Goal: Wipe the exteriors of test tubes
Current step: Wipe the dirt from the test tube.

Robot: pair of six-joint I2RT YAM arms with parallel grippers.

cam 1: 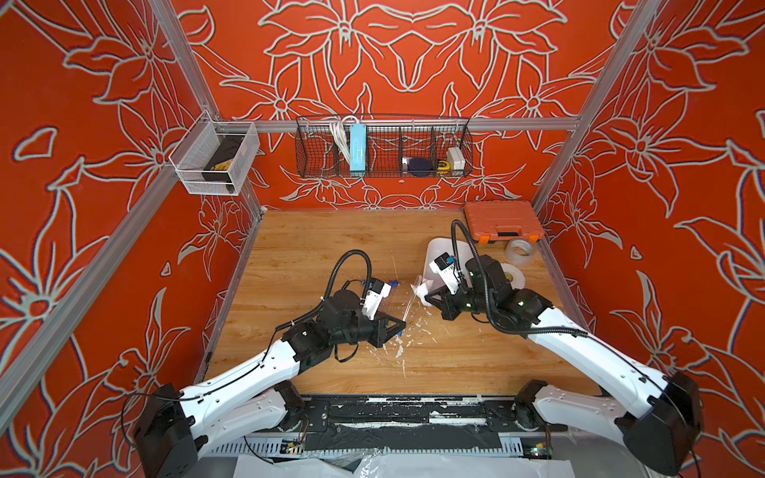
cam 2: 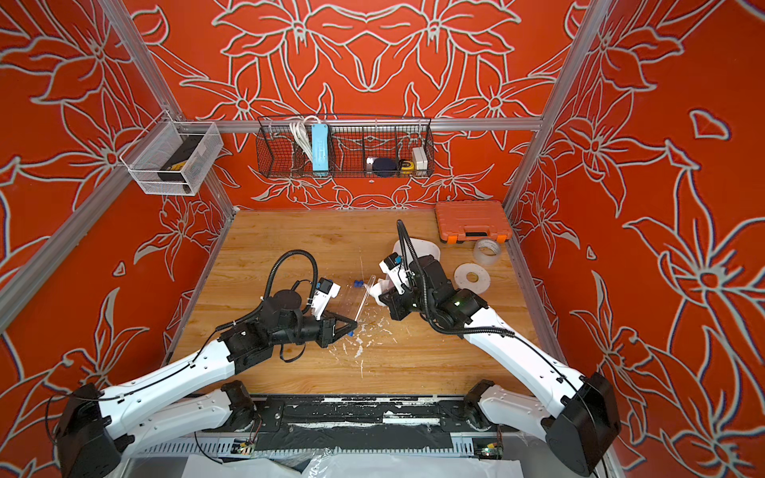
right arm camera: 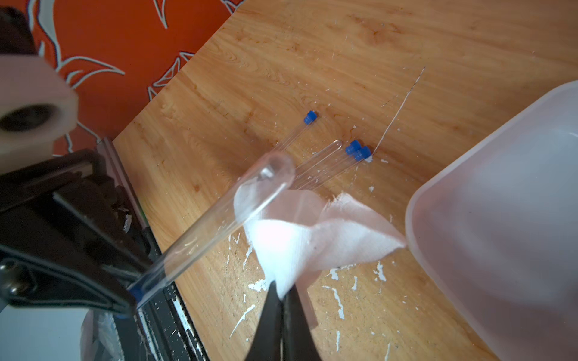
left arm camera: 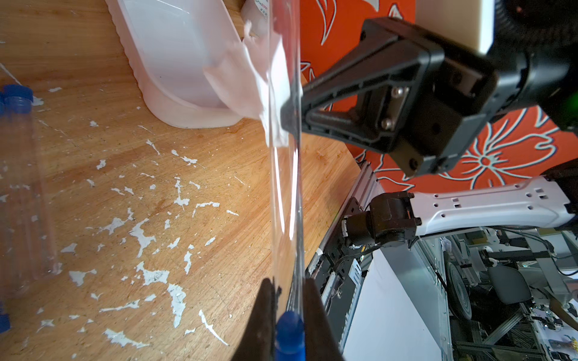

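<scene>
Clear test tubes [right arm camera: 319,157] with blue caps [right arm camera: 358,150], white tissue [right arm camera: 291,247], orange floral walls [cam 1: 414,62], wood-grain table [cam 1: 331,248]

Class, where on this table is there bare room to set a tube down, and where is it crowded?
Bare: the table's far-left part, beyond the left arm; its front strip between that and the right arm. Crowded: the far-right corner, with orange tool case, tape rolls and white tray; the centre, with loose test tubes.

There was little room between my left pincer [cam 2: 354,325] and right pincer [cam 2: 378,298]. Loose test tubes [right arm camera: 325,161] lay beyond them, the white tub [right arm camera: 500,234] crowded my right, but the worktop [cam 2: 289,236] far left lay open
</scene>
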